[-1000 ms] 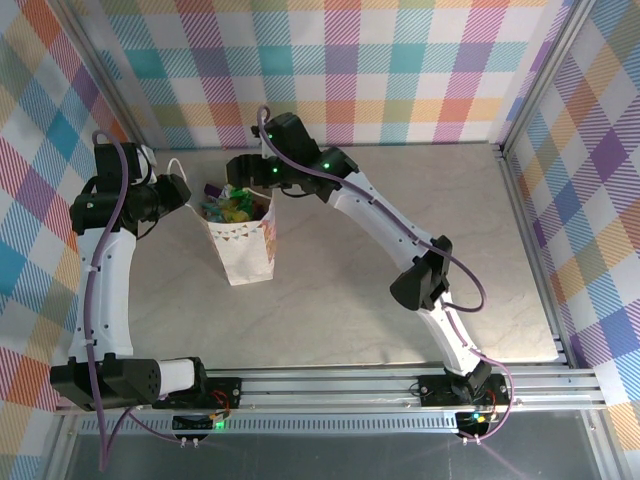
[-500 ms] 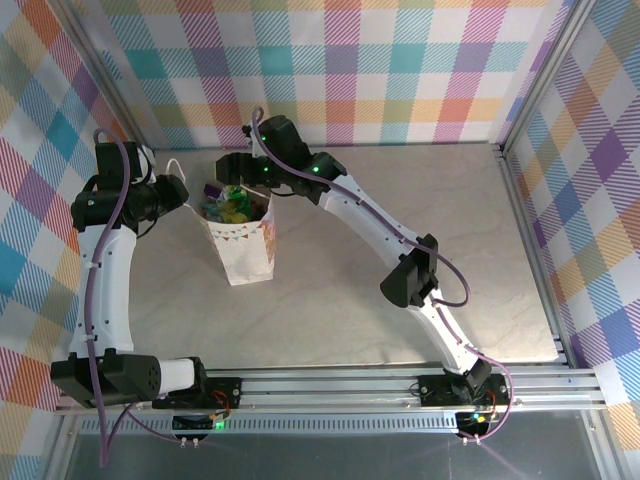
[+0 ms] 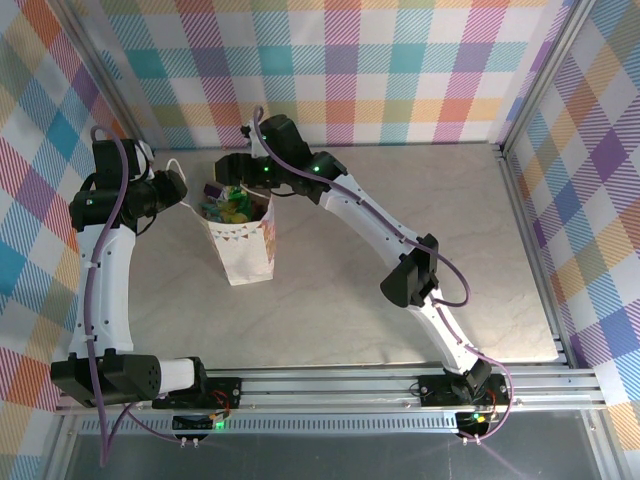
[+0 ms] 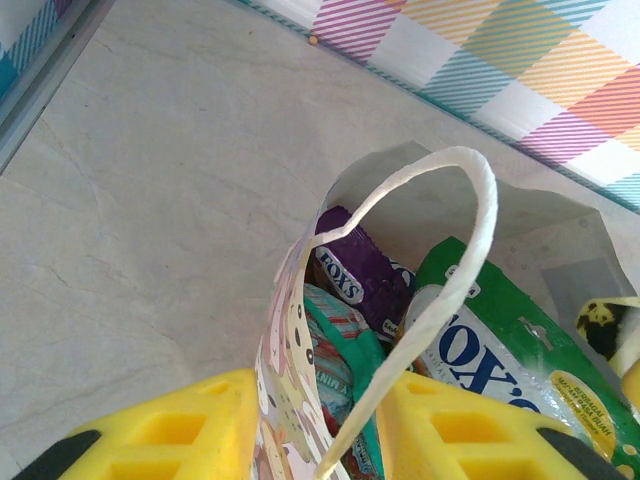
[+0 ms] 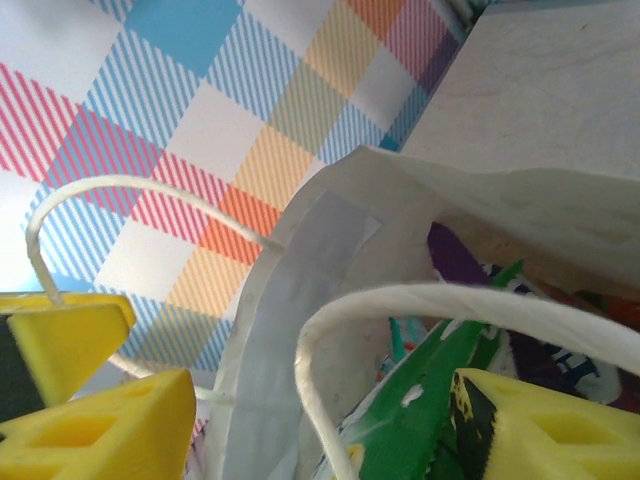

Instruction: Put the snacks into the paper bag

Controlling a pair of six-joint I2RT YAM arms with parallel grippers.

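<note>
The paper bag (image 3: pixel 240 245) stood upright, snacks (image 4: pixel 480 340) inside. The left gripper (image 4: pixel 315 440) straddled its wall. The right gripper (image 5: pixel 320 420) hung parted at the bag's mouth, grasping nothing.

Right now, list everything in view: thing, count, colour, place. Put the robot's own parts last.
paper bag: one, white with pastel print, standing open left of the table's centre.
cord handles: two, white, arching over the bag's mouth.
snacks: several, count unclear; green, purple and teal packets visible inside the bag.
table: one, pale marbled grey.
checked walls: pastel plaid, around the table.
left end effector: yellow fingers astride the bag's left wall.
right end effector: yellow fingers at the bag's mouth, one either side of its wall.
</note>
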